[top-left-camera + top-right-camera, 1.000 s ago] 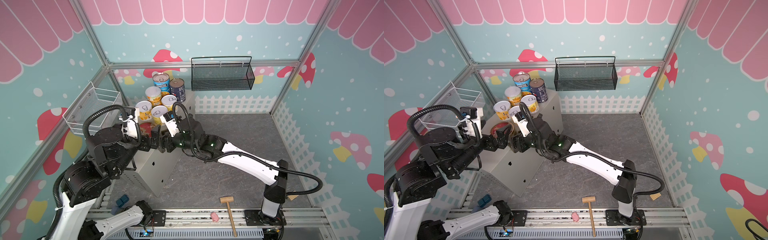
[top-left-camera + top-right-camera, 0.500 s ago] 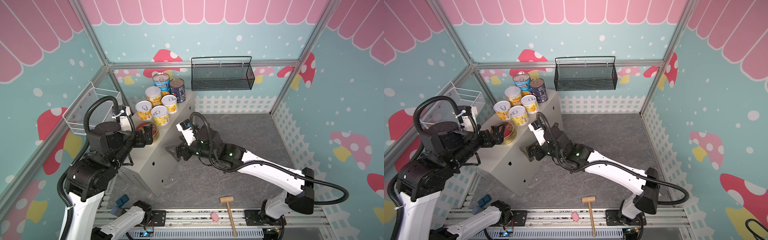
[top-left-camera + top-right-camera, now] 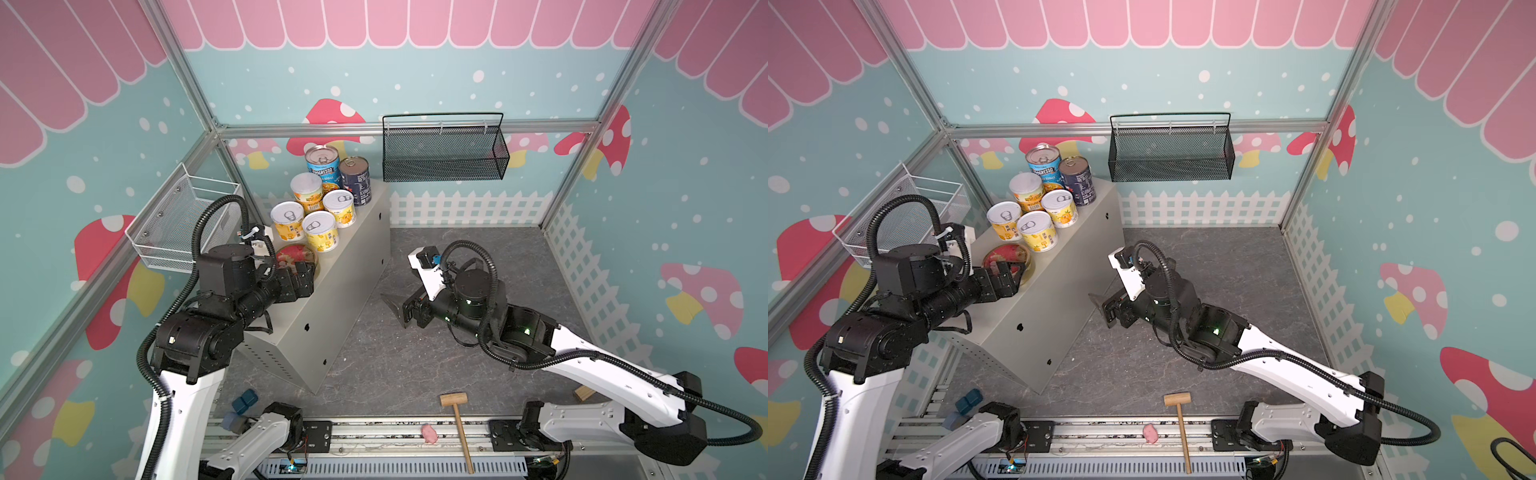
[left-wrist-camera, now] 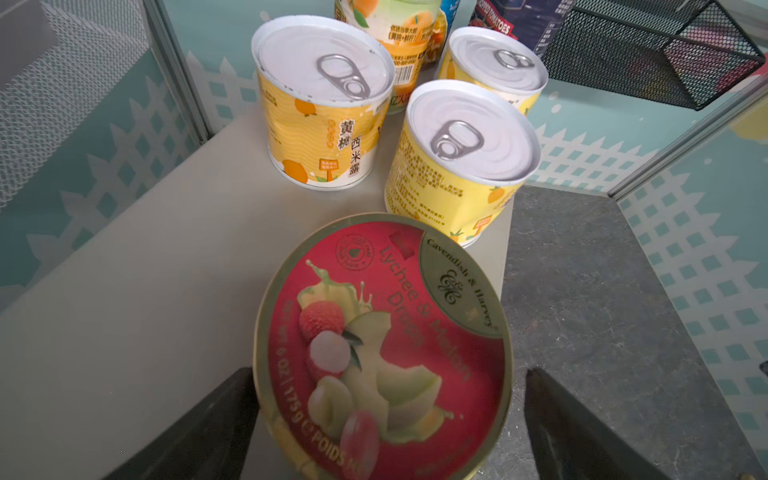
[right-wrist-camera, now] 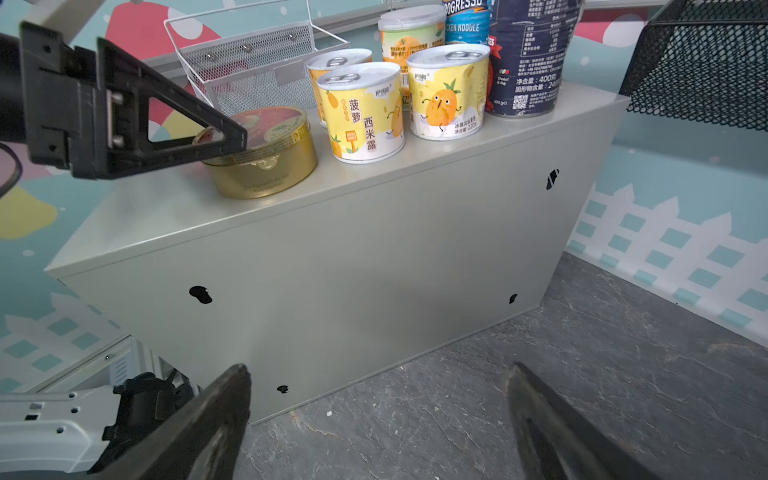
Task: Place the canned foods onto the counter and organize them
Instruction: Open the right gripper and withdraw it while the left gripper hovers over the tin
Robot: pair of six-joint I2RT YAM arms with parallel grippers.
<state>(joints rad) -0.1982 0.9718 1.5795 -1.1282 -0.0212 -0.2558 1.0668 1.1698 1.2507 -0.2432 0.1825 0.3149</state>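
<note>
tin (image 5: 270, 174): lay flat on top of the bench (image 3: 328, 316), at the near end of the group, just beside the closest of the yellow cans (image 3: 320, 230); contact between the two could not be told.
other cans: the four yellow cans stood upright in a cluster. The blue can (image 3: 322, 164) and navy can (image 3: 355, 178) stood side by side behind them, at the wall end.
task status: all seven were on the bench; judged nearly done, with only tidying left.
left gripper (image 4: 388, 374): wide, one finger on either side of the tin at lid height, nothing lifted. Whether a finger touched the rim could not be told.
right gripper (image 5: 379, 370): wide and empty, high over the floor (image 3: 457, 257) in front of the bench, well apart from the cans.
risk, retreat: a finger catching the rim would drag the tin toward the bench edge.
risk, advance: a forward push would shove the tin into the yellow cans and upset the cluster.
risk, right arm: a swing into the bench front would jolt it, and the two tall cans would likely tip first.
</note>
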